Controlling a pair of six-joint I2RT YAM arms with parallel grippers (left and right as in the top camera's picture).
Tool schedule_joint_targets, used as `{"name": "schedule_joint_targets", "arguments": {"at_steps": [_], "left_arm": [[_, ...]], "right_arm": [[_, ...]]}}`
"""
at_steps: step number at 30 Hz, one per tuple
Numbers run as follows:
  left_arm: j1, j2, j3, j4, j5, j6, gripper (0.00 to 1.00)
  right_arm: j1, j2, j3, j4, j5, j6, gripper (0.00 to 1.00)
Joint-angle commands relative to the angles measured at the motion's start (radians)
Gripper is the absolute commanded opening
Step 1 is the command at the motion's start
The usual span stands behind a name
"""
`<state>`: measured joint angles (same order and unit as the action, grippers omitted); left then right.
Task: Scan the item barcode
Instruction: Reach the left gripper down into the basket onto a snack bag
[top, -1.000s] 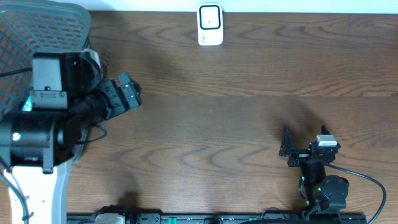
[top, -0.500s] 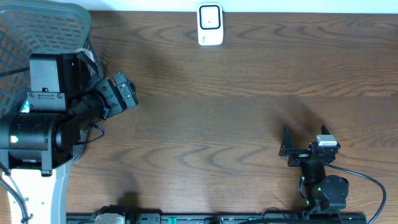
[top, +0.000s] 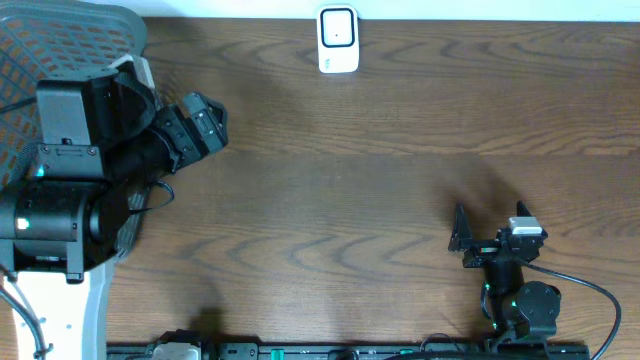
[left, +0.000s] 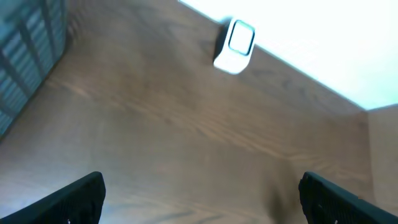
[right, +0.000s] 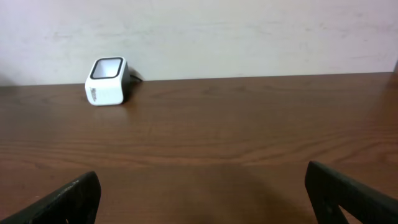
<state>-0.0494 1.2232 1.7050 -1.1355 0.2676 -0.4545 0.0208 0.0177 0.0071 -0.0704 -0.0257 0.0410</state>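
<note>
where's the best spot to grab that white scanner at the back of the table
Grip the white scanner across its two flat side walls, low on the body, probably coming from the front. Its boxy shape gives parallel faces there; the framed window on top slopes, and what looks like a cable leaves the back.

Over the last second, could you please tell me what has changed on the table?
The left tool shifted slightly toward the far edge of the table, still open and empty. Nothing was taken hold of or let go. The right tool, also open, and the white scanner stayed where they were.
</note>
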Motion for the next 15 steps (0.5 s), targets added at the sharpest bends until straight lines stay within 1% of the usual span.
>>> {"name": "schedule_joint_targets", "arguments": {"at_steps": [1, 4, 7, 10, 13, 15], "left_arm": [[0.052, -0.005, 0.102, 0.027, 0.008, 0.017, 0.98], [0.138, 0.015, 0.24, 0.027, -0.023, 0.083, 0.98], [0.204, 0.031, 0.322, 0.022, -0.095, 0.103, 0.98], [0.263, 0.034, 0.338, 0.009, -0.272, 0.123, 0.98], [0.323, 0.064, 0.337, -0.055, -0.538, 0.126, 0.98], [0.36, 0.094, 0.333, -0.08, -0.68, 0.126, 0.98]], "right_arm": [[-0.008, 0.0, -0.001, -0.005, 0.008, 0.01, 0.99], [-0.008, 0.0, -0.001, -0.005, 0.008, 0.01, 0.99], [-0.008, 0.0, -0.001, -0.005, 0.008, 0.01, 0.99], [-0.008, 0.0, -0.001, -0.005, 0.008, 0.01, 0.99], [-0.008, 0.0, -0.001, -0.005, 0.008, 0.01, 0.99], [-0.008, 0.0, -0.001, -0.005, 0.008, 0.01, 0.99]]}}
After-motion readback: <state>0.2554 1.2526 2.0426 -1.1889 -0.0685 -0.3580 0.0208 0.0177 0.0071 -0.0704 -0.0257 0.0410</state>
